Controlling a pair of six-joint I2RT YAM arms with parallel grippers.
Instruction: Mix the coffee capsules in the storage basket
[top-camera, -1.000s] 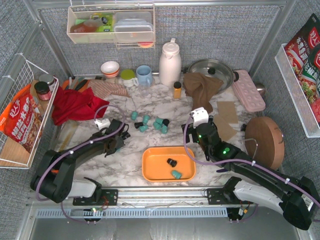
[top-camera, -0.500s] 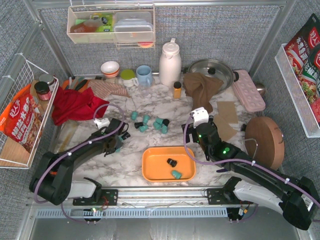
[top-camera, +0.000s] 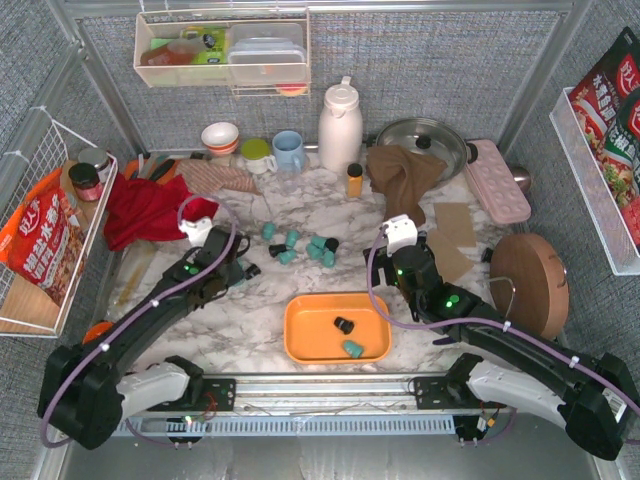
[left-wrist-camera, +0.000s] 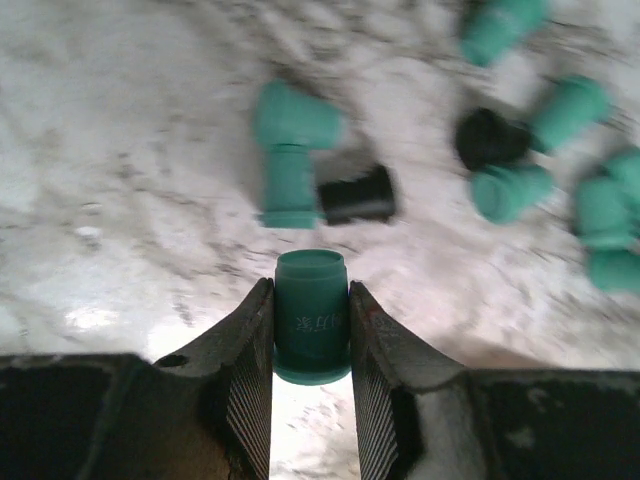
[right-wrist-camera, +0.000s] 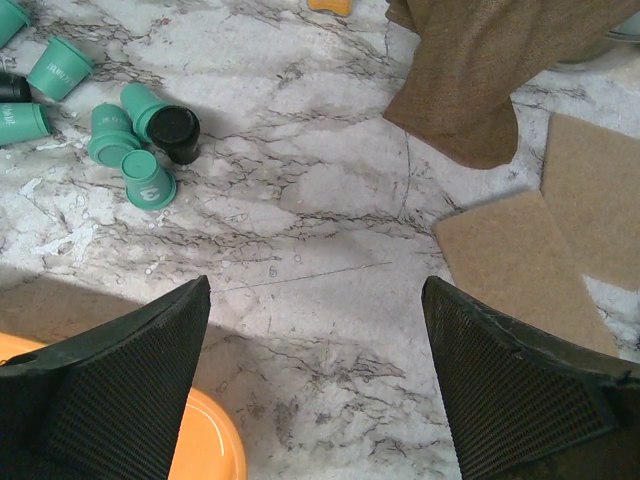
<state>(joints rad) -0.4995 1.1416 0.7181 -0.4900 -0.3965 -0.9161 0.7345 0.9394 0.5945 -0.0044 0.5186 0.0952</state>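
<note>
The orange storage basket (top-camera: 300, 335) lies at the near middle of the table and holds one black capsule (top-camera: 343, 324) and one teal capsule (top-camera: 352, 348). Several more capsules (top-camera: 300, 245) lie loose on the marble behind it. My left gripper (top-camera: 240, 272) is left of that cluster. In the left wrist view it (left-wrist-camera: 311, 335) is shut on a teal capsule (left-wrist-camera: 311, 310), held above the marble, with loose capsules (left-wrist-camera: 290, 150) beyond. My right gripper (top-camera: 398, 258) is right of the basket. In the right wrist view it (right-wrist-camera: 315, 380) is open and empty, with capsules (right-wrist-camera: 130, 150) at the upper left and the basket corner (right-wrist-camera: 205, 450) at the lower left.
A small orange-yellow bottle (top-camera: 354, 180), a white thermos (top-camera: 340, 125), cups and a lidded pot (top-camera: 420, 140) stand at the back. A brown cloth (top-camera: 405, 175) and cardboard pieces (right-wrist-camera: 560, 200) lie right of the capsules. A red cloth (top-camera: 150, 210) lies at the left, a round wooden board (top-camera: 527, 283) at the right.
My left arm has risen and its wrist has moved slightly back. The gripper stays near the left of the loose capsules. The right arm has not moved.
</note>
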